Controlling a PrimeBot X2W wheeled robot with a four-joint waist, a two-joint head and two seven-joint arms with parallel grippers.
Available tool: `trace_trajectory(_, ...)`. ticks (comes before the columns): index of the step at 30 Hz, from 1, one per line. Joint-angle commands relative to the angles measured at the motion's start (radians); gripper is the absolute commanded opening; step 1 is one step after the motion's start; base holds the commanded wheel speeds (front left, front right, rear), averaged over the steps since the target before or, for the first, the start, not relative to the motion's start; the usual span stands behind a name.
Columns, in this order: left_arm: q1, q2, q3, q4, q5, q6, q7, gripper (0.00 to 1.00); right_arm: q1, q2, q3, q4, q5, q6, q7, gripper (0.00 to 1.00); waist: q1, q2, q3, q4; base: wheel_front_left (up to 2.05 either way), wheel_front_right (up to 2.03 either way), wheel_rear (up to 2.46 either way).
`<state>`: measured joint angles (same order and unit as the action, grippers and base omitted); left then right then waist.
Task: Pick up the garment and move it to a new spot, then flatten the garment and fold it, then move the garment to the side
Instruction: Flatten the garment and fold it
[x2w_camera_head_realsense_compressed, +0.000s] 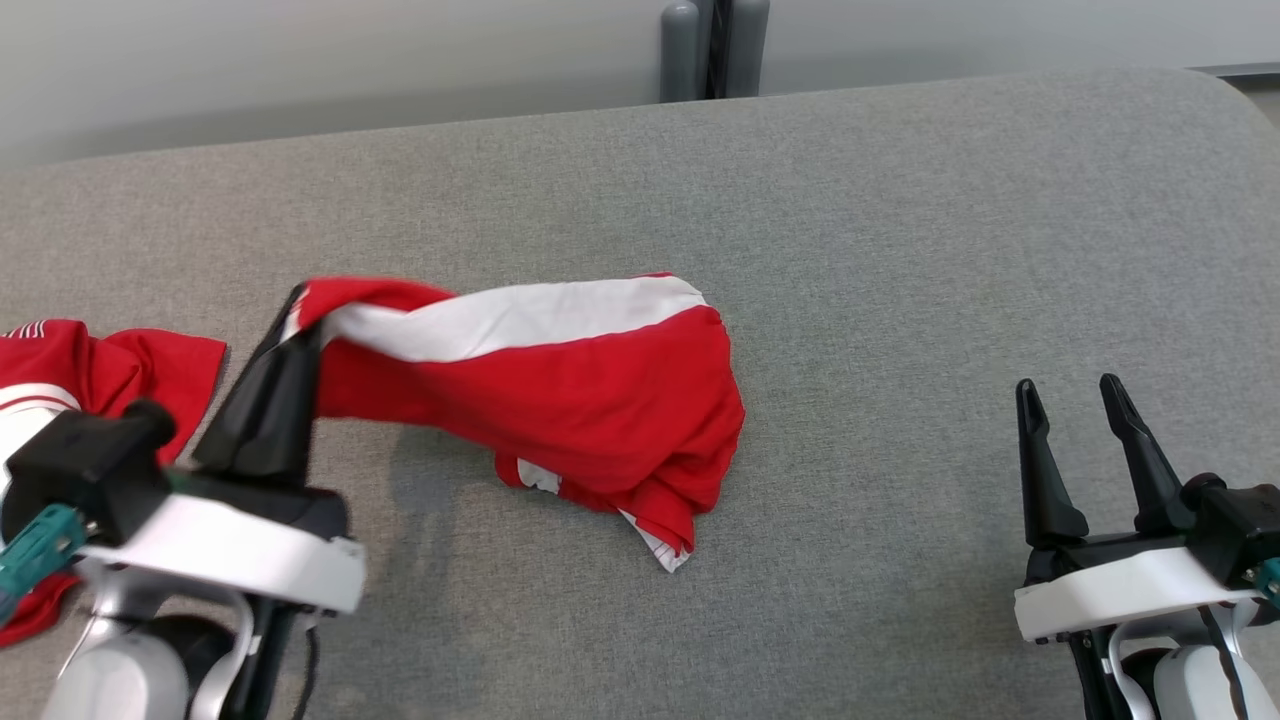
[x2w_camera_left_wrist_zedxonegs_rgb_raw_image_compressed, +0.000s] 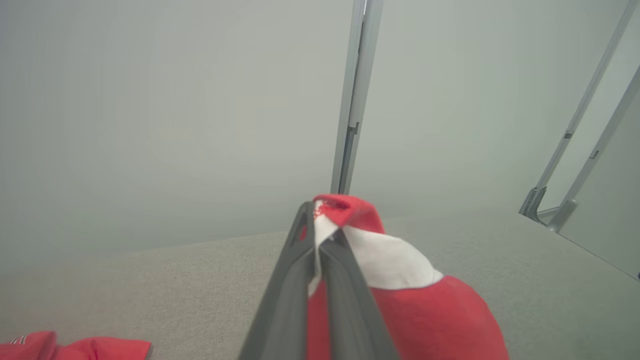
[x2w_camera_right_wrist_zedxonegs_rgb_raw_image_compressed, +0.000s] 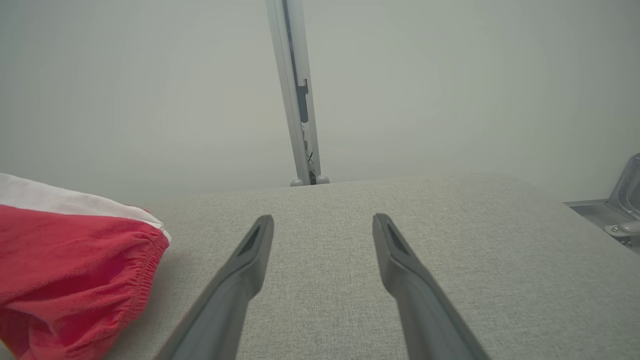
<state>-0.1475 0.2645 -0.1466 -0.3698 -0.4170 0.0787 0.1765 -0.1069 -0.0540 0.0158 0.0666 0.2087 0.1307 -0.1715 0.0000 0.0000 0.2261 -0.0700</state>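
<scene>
Pinching a red garment (x2w_camera_head_realsense_compressed: 560, 400) by one edge, the robot's left hand (x2w_camera_head_realsense_compressed: 298, 300) stands at the near left of the grey fabric-covered bench (x2w_camera_head_realsense_compressed: 900, 250). Its two dark fingers (x2w_camera_left_wrist_zedxonegs_rgb_raw_image_compressed: 287, 300) are closed together on the cloth. At the near right, the right hand (x2w_camera_head_realsense_compressed: 1068, 385) is held with its fingers spread wide and nothing between them. It is well apart from the garment, over bare bench surface.

From the left hand's grip the garment stretches rightward, its gripped end lifted off the bench (a faint shadow lies on the surface below it). The bulk lies bunched near the middle of the bench. A broad white band (x2w_camera_head_realsense_compressed: 520, 315) runs along the garment's far side, and a small white edge pokes out at its near corner.

A second red piece of clothing (x2w_camera_head_realsense_compressed: 110, 365), marked with thin white stripes, lies crumpled at the bench's left edge, partly behind the left arm. Beyond the bench's far edge, a grey metal post (x2w_camera_head_realsense_compressed: 712, 45) rises against a pale wall (x2w_camera_head_realsense_compressed: 300, 70).
</scene>
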Motion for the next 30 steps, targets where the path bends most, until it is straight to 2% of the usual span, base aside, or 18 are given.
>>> trace_trajectory(1, 0.034, 0.007, 0.031, 0.018, 0.003, 0.025, -0.012, 0.00, 0.007, -0.002, -0.001, -0.006, -0.008, 0.000, 0.001, 1.00, 0.0000, 0.0000, 0.001, 0.004, 0.00, 0.00, 0.00)
trace_trajectory(4, 0.093, -0.018, 0.067, 0.061, -0.042, 0.047, -0.036, 0.00, 0.009, -0.002, 0.002, -0.007, -0.007, 0.000, 0.005, 1.00, 0.0000, 0.0000, 0.003, 0.010, 0.00, 0.00, 0.00)
trace_trajectory(7, 0.141, -0.055, 0.091, 0.134, -0.101, 0.050, -0.062, 0.00, 0.009, -0.002, 0.005, -0.007, -0.007, 0.000, 0.011, 1.00, 0.0000, 0.0000, 0.004, 0.016, 0.00, 0.00, 0.00)
trace_trajectory(12, 0.169, -0.113, 0.095, 0.297, -0.193, 0.008, -0.098, 0.00, 0.006, -0.002, 0.012, -0.008, -0.007, 0.000, 0.019, 1.00, 0.0000, 0.0000, 0.006, 0.024, 0.00, 0.00, 0.00)
trace_trajectory(18, 0.132, -0.141, 0.094, 0.470, -0.265, -0.052, -0.122, 0.00, 0.012, -0.007, 0.018, -0.008, -0.002, 0.000, 0.026, 1.00, 0.0000, 0.0000, 0.005, 0.035, 0.00, 0.00, 0.00)
trace_trajectory(19, 0.125, -0.140, 0.096, 0.489, -0.267, -0.056, -0.127, 0.29, 0.013, -0.007, 0.018, -0.008, 0.000, 0.000, 0.026, 1.00, 0.0000, 0.0000, 0.005, 0.037, 0.00, 0.00, 0.00)
trace_trajectory(20, 0.125, -0.140, 0.096, 0.489, -0.267, -0.056, -0.127, 0.29, 0.013, -0.007, 0.018, -0.008, 0.000, 0.000, 0.026, 1.00, 0.0000, 0.0000, 0.005, 0.037, 0.00, 0.00, 0.00)
trace_trajectory(21, 0.120, -0.139, 0.098, 0.507, -0.269, -0.060, -0.133, 1.00, 0.013, -0.008, 0.018, -0.009, 0.000, 0.000, 0.027, 1.00, 0.0000, 0.0000, 0.004, 0.039, 0.00, 0.00, 0.00)
trace_trajectory(25, 0.098, -0.137, 0.116, 0.542, -0.259, -0.053, -0.180, 1.00, 0.014, -0.012, 0.017, -0.013, 0.001, 0.000, 0.033, 1.00, 0.0000, 0.0000, -0.003, 0.045, 0.00, 0.00, 0.00)
trace_trajectory(30, 0.074, -0.114, 0.118, 0.490, -0.150, -0.007, -0.313, 1.00, 0.019, -0.018, 0.008, -0.025, -0.006, 0.000, 0.038, 1.00, 0.0000, 0.0000, -0.030, 0.051, 0.00, 0.00, 0.00)
